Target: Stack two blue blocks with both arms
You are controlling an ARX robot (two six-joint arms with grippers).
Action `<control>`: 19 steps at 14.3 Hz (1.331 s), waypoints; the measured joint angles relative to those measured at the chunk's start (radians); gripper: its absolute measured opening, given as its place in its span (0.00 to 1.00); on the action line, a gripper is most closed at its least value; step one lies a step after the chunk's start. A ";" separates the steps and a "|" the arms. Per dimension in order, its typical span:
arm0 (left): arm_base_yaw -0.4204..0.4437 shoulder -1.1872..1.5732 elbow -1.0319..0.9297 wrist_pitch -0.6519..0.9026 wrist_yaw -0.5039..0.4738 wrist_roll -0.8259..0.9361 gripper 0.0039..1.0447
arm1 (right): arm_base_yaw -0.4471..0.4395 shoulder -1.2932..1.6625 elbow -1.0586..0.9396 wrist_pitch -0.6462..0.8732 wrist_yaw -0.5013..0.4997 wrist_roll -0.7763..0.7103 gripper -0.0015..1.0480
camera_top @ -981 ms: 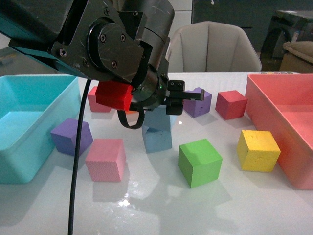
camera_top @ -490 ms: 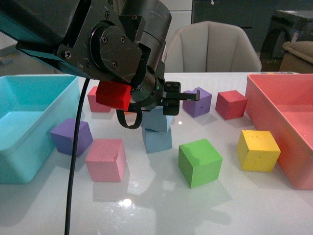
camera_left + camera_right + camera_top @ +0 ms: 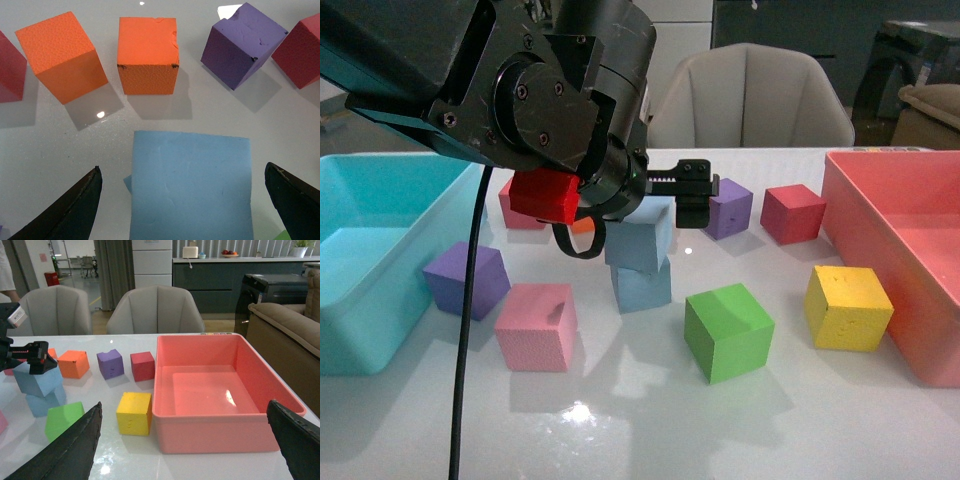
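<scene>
Currently on the white table (image 3: 650, 430), nearest first:

- Pink cube (image 3: 535, 326), green cube (image 3: 727, 331), yellow cube (image 3: 848, 307): lying in the front row, apart from the stack and needing no attention
- Purple cube (image 3: 468, 278): sitting just beside the turquoise bin (image 3: 360, 330)
- Lower blue block (image 3: 642, 287): sitting flat on the table and carrying its partner
- Upper blue block (image 3: 640, 235): resting on the lower one, twisted out of line and seemingly tilting a little, so the stack is looking made but not square
- Left gripper (image 3: 182, 166): hovering over the upper block, jaws spread wide, a gap showing at each side, pinching nothing
- Right gripper (image 3: 184, 404): hanging well apart on the right, facing the pink bin (image 3: 865, 225), jaws likewise spread and empty
- Two orange cubes (image 3: 60, 55) (image 3: 147, 50), far purple cube (image 3: 730, 207), dark red cube (image 3: 792, 213): standing behind the stack

Handling note: the step in hand is probably clearing the left arm. Rising straight up with the jaws wide is advisable, so that neither finger is brushing the foam. A light cube perching askew is likely to topple at a nudge
</scene>
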 joint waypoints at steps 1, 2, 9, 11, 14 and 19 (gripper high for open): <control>-0.005 -0.019 -0.013 0.021 -0.007 -0.013 0.94 | 0.000 0.000 0.000 0.000 0.000 0.000 0.94; -0.013 -0.067 -0.035 0.056 -0.010 -0.016 0.94 | 0.000 0.000 0.000 0.000 0.000 0.000 0.94; -0.092 -0.591 -0.435 0.286 0.012 0.063 0.94 | 0.000 0.000 0.000 0.000 0.000 0.000 0.94; -0.084 -0.759 -0.562 0.288 0.012 0.089 0.94 | 0.000 0.000 0.000 0.000 0.000 0.000 0.94; -0.070 -0.975 -0.695 0.245 0.017 0.113 0.94 | 0.000 0.000 0.000 0.000 0.000 0.000 0.94; 0.114 -1.301 -1.075 0.390 -0.144 0.197 0.32 | 0.000 0.000 0.000 0.000 0.000 0.000 0.94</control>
